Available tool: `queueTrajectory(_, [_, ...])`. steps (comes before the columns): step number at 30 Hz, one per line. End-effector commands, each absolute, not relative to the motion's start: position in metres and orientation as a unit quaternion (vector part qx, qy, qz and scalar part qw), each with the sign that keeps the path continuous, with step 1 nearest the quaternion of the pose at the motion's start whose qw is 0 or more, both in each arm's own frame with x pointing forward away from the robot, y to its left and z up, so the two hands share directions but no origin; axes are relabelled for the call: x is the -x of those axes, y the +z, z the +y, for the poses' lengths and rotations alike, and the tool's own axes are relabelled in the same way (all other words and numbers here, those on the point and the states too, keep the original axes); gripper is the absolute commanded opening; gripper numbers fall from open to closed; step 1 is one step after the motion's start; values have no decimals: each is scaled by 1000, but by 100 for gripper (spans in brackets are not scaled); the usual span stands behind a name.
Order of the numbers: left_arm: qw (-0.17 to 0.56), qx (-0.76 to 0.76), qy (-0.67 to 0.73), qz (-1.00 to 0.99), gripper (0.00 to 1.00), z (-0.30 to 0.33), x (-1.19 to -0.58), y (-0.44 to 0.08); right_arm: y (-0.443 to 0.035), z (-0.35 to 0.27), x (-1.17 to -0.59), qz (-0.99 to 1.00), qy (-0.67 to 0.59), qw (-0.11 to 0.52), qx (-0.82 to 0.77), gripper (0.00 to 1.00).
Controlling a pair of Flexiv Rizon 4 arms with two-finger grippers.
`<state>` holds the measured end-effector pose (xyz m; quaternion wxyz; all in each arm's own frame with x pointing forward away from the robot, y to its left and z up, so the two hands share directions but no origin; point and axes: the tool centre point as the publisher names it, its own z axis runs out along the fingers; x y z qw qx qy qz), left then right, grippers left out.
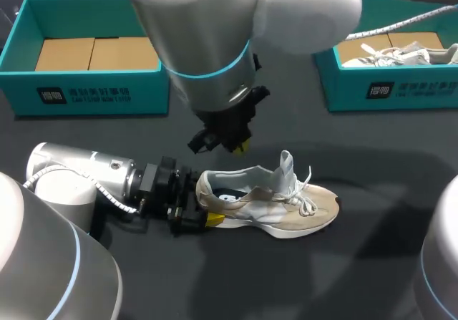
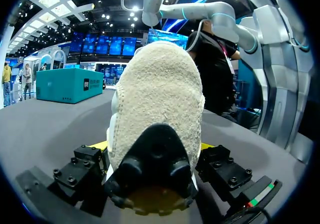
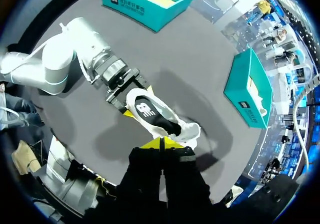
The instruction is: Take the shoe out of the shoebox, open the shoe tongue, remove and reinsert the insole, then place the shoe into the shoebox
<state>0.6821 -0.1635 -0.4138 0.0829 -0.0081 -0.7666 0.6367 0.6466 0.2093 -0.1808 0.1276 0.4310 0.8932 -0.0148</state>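
A beige and white shoe (image 1: pixel 286 209) lies on its sole on the dark table, toe to the right, with its tongue (image 1: pixel 286 164) standing up. The black insole (image 3: pixel 145 108) shows inside the shoe. My left gripper (image 1: pixel 206 216) lies flat at the heel, its wide-set fingers against both sides of the heel (image 2: pixel 160 108), shut on the shoe. My right gripper (image 1: pixel 237 144) hangs above the shoe's heel end. Its yellow tips (image 3: pixel 162 144) are pressed together with nothing between them, well above the shoe (image 3: pixel 172 126).
A teal shoebox (image 1: pixel 86 84) with brown card inside stands at the back left. A second teal box (image 1: pixel 386 84) at the back right holds another pale shoe (image 1: pixel 401 54). Bare table lies in front of and to the right of the shoe.
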Motion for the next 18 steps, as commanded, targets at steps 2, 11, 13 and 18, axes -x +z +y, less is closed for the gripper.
queueTrajectory(2, [82, 7, 637, -766, 0, -162, -681, -417, -203, 206, -649, 937, 66, 83, -334, 0])
queueTrajectory(11, [82, 7, 637, -766, 0, -162, -681, -417, -217, 206, -646, 963, 81, 58, -249, 0])
queueTrajectory(13, [82, 7, 637, -766, 0, -162, -681, -417, -217, 206, -646, 963, 81, 58, -249, 0])
queueTrajectory(18, [82, 7, 637, -766, 0, -162, -681, -417, -226, 214, -653, 973, 64, 44, -215, 0])
